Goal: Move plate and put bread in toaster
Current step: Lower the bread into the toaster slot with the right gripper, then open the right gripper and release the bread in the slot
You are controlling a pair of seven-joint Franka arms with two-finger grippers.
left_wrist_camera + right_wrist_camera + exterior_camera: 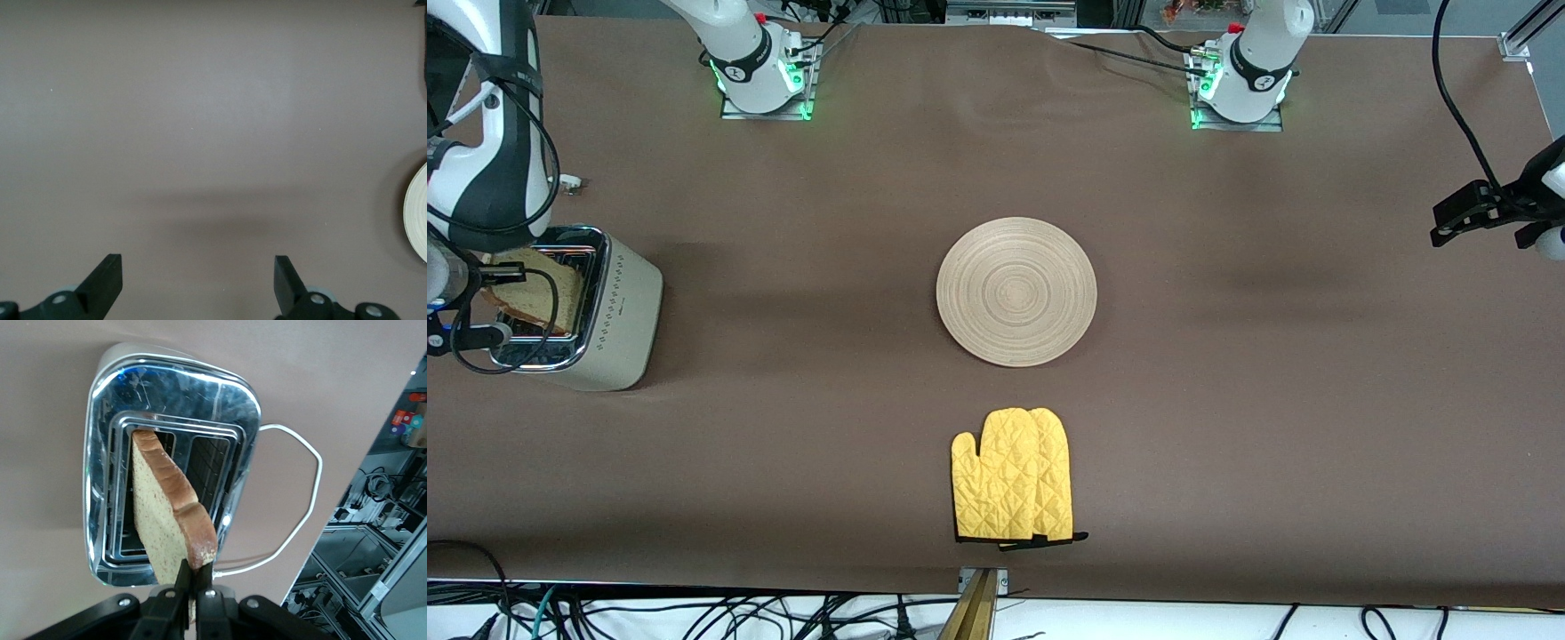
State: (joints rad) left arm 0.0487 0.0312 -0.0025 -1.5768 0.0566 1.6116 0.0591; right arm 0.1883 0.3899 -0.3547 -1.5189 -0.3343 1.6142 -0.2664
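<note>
The bread [163, 513] is held over the toaster [618, 311] at mid-left of the frame, pinched at its crust by the right gripper [193, 587], clamped tight. It hangs tilted, seemingly over one slot; it should be squared upright before lowering, clear of the chrome rim. The plate [1016, 292] lies at centre frame, the oven mitt [1014, 476] lower. The left gripper [198, 280] waits spread apart over bare desk [1272, 400], room aplenty.
</note>
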